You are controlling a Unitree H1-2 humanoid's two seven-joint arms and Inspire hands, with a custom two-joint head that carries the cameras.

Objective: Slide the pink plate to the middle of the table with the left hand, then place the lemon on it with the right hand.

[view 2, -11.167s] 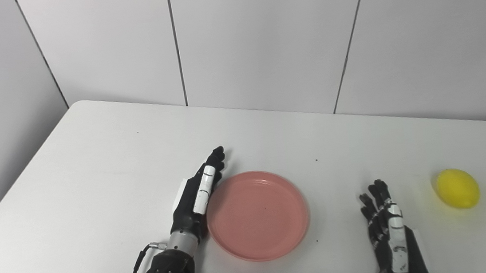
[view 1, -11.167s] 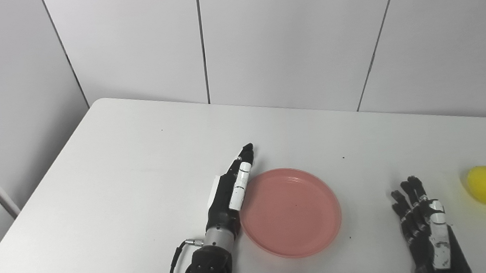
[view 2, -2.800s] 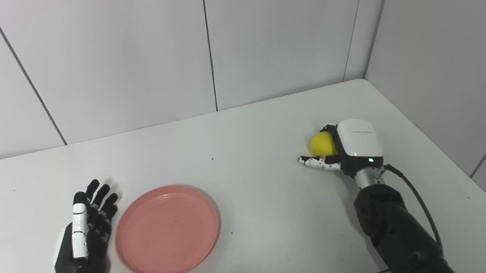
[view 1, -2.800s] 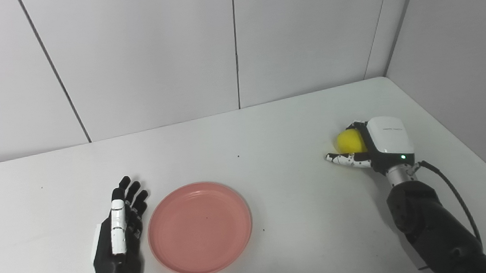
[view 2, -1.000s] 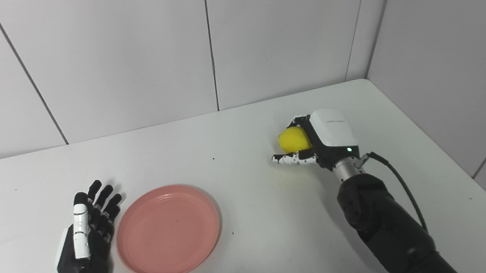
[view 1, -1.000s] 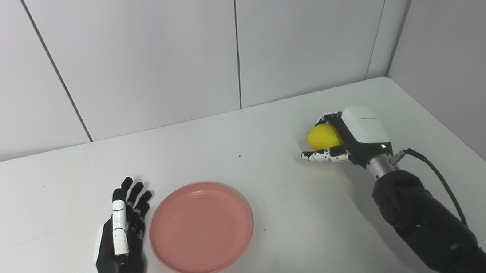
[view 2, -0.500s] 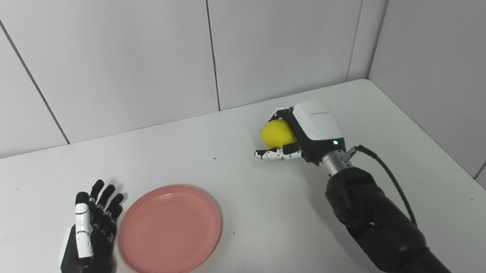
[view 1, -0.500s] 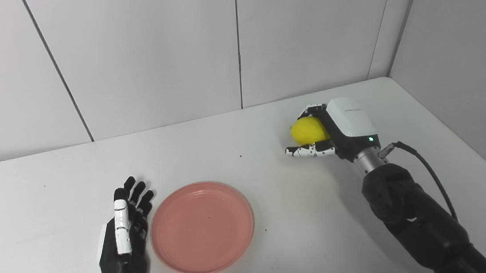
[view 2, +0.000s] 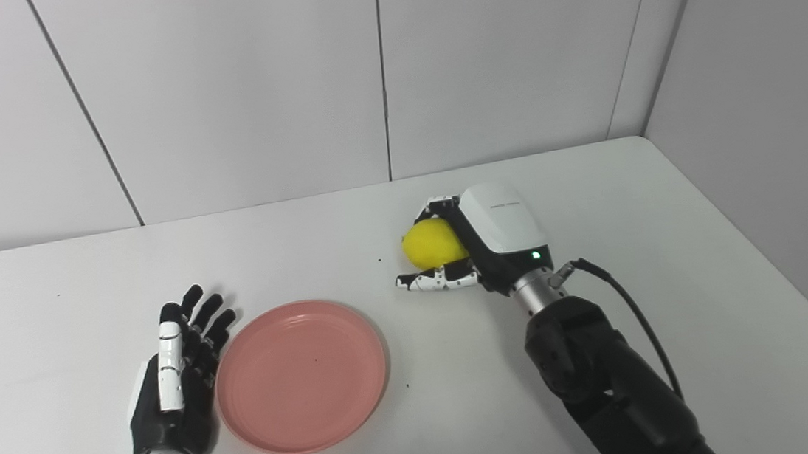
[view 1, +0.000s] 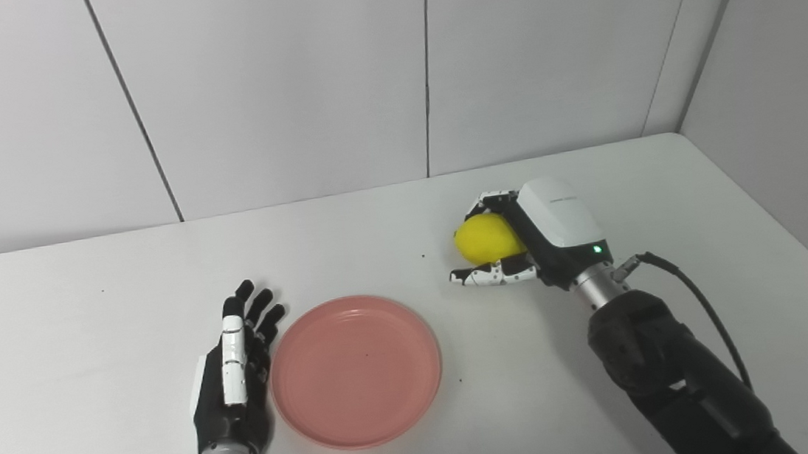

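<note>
1. Right hand (view 1: pixel 524 241): raised above the table (view 1: pixel 85 302), white back plate turned up and to the right, forearm running down to the lower right edge. Fingers curl over the lemon (view 1: pixel 487 238) and the thumb lies under it; lemon gripped.
2. Lemon sits off the table, to the right of and beyond the pink plate (view 1: pixel 355 369), not over it.
3. Left hand (view 1: pixel 234 373): lying on the table on its edge, fingers straight and slightly spread, holding nothing, just beside the plate's left rim.
</note>
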